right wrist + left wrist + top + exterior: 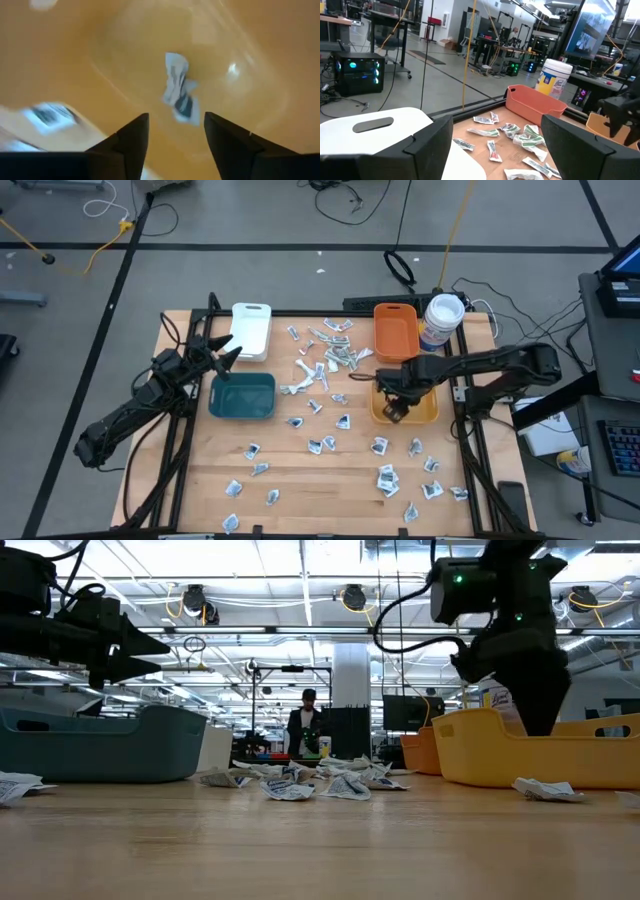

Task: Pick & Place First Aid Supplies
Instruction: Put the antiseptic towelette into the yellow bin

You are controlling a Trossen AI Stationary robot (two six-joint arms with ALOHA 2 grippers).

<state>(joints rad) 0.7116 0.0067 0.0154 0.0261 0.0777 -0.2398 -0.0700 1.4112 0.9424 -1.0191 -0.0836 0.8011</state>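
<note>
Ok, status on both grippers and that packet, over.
Right gripper open over yellow bin, crumpled packet free inside the bin. Left gripper open, waiting above teal bin. Nothing in the way.

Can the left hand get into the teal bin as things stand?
Probably yes. The left hand hangs open over the gap between the white bin and the teal bin, nothing between them; the right hand is away over the yellow bin.

Blurred packet [179, 92] past the right tool [175, 142], its print unreadable; yellow bin [470, 755] cut off by the frame edge.
</note>
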